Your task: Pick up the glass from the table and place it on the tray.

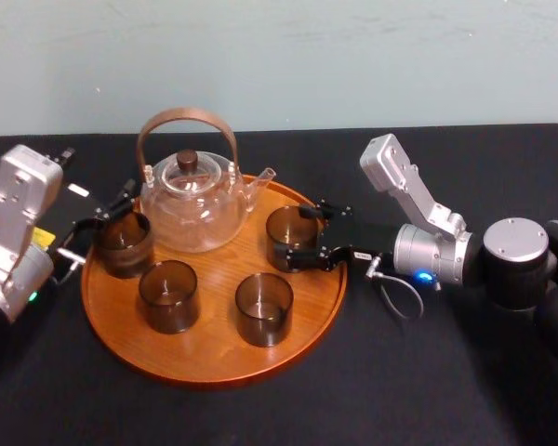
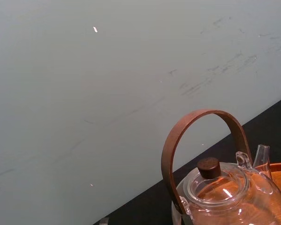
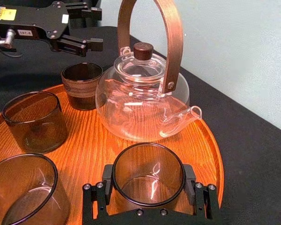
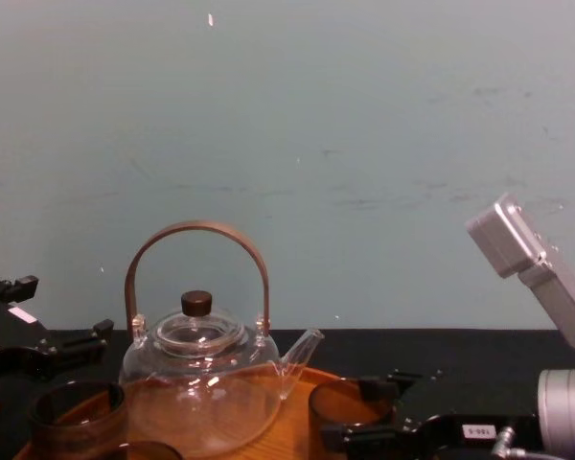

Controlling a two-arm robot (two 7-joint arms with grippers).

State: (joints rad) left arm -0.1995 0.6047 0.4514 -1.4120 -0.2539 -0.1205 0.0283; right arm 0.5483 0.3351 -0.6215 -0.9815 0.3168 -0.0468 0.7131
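Several smoky brown glasses stand on the round wooden tray (image 1: 214,348). One glass (image 1: 293,238) at the tray's right side sits upright on the wood between the fingers of my right gripper (image 1: 295,235). In the right wrist view the pads hug both sides of this glass (image 3: 148,176), so the right gripper (image 3: 148,197) is shut on it. My left gripper (image 1: 107,226) hovers at the tray's left rim beside another glass (image 1: 123,243). Across the tray it appears as the left gripper (image 3: 93,28), open and holding nothing.
A clear glass teapot (image 1: 191,209) with an arched brown handle stands at the back of the tray, between the two grippers. Two more glasses (image 1: 167,295) (image 1: 263,308) stand near the tray's front. Black cloth covers the table (image 1: 446,372) around the tray.
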